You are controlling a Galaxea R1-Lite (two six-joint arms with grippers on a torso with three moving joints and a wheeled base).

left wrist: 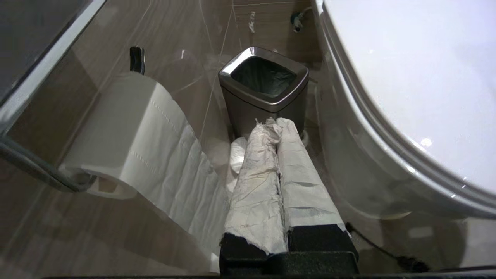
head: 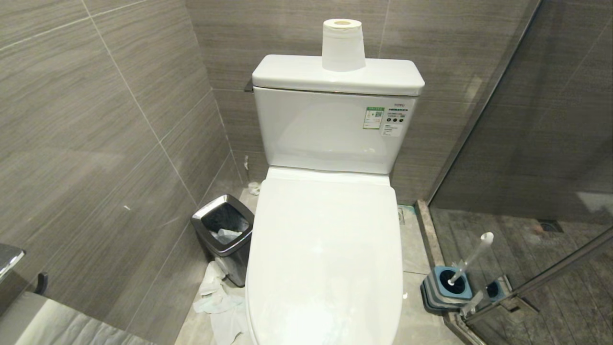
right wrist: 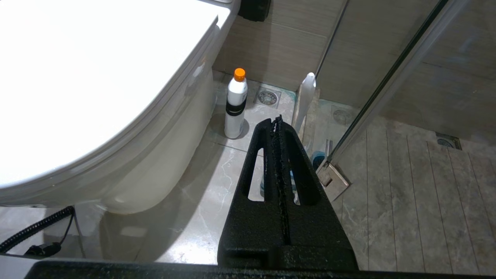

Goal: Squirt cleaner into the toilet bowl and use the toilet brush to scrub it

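Observation:
The toilet bowl fills the middle of the head view with its white lid down, so the basin is hidden. To its right the toilet brush leans in a blue-and-grey holder on the floor; its white tip also shows in the right wrist view. A white bottle with an orange cap, the cleaner by its look, stands on the floor beside the toilet base. My left gripper is shut and empty, with paper-wrapped fingers, low beside the toilet's left flank. My right gripper is shut and empty, short of the brush.
A steel-rimmed bin stands left of the toilet with crumpled tissue on the floor by it. A paper roll sits on the tank, another hangs on the left wall. A glass shower door closes the right side.

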